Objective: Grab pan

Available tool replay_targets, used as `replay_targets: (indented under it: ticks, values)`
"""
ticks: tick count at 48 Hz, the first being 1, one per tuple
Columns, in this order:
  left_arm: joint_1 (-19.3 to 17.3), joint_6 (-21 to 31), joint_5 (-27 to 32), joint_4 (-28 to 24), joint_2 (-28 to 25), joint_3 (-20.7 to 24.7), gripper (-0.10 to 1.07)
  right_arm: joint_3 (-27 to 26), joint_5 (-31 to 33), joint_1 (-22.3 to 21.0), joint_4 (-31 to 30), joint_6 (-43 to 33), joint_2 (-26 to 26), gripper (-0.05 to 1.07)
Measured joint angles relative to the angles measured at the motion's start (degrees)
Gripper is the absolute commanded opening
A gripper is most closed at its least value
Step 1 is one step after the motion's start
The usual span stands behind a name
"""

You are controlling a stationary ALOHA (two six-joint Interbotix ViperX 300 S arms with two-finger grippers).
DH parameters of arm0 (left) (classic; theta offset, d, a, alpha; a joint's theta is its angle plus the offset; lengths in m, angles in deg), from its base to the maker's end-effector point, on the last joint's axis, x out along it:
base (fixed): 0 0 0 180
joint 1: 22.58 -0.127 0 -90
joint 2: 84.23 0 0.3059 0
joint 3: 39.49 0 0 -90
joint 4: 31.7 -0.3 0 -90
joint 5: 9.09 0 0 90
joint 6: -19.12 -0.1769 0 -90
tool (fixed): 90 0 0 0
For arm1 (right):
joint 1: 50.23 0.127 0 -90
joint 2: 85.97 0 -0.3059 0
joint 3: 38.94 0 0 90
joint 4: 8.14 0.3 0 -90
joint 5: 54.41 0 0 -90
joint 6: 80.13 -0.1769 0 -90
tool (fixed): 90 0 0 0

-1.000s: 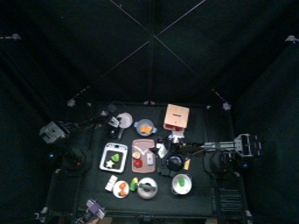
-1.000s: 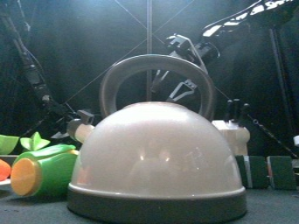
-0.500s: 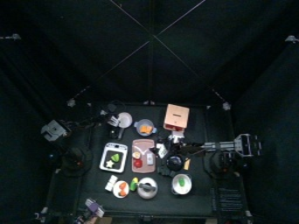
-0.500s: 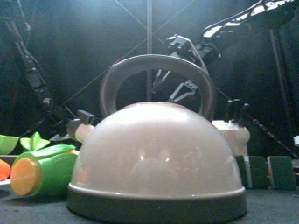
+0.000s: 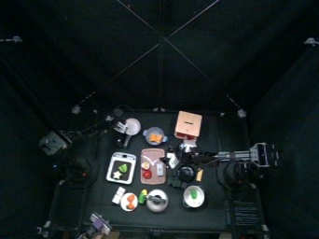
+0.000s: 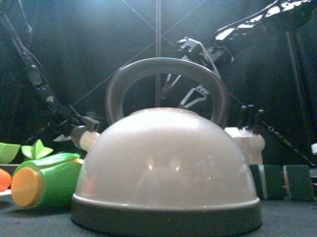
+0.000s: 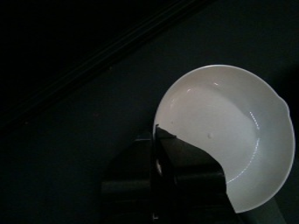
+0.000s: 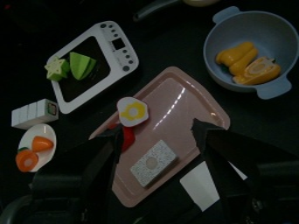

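Where the left arm reaches in over the table's far left part, the pan point(image 7: 228, 131) lies directly under its wrist camera: a round white vessel with a pale inside, seen from above as a small white disc point(image 5: 123, 119) beside the blue bowl point(image 5: 155, 135). The left gripper point(image 7: 160, 149) shows only as a dark shape overlapping the pan's rim; I cannot tell whether its jaws are spread or closed, nor whether they touch the pan. The right gripper point(image 8: 158, 140) hangs over the pink cutting board point(image 8: 176, 101) with its jaws spread apart and nothing between them. On that board lie a fried-egg slice point(image 8: 132, 112) and a small pale block point(image 8: 153, 161). Near the board are the blue bowl holding orange pieces, a white kitchen scale with green pieces, and a small plate point(image 8: 33, 143) with two orange pieces. A large white kettle point(image 6: 168, 167) stands at the table's front edge, well apart from the pan.
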Motion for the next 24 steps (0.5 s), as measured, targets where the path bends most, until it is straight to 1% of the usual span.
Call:
replay_targets:
  ticks: [5,9,19,24]
  values:
    - [0.2,0.1,1.2,0.0,3.0,0.0,0.4,-0.1,0.1,-0.4,0.1,-0.4,0.0,0.94]
    - [1.5,0.2,1.5,0.1,5.5,0.0,0.4,-0.1,0.0,-0.6,0.3,-0.4,0.0,0.94]
    - [7.4,0.1,1.5,0.4,9.4,0.0,0.4,0.0,0.0,-1.8,0.7,-0.4,0.2,0.94]
    - [9.3,0.1,1.4,0.4,10.2,-0.1,0.4,0.0,0.0,-2.6,0.7,-0.4,0.5,0.94]
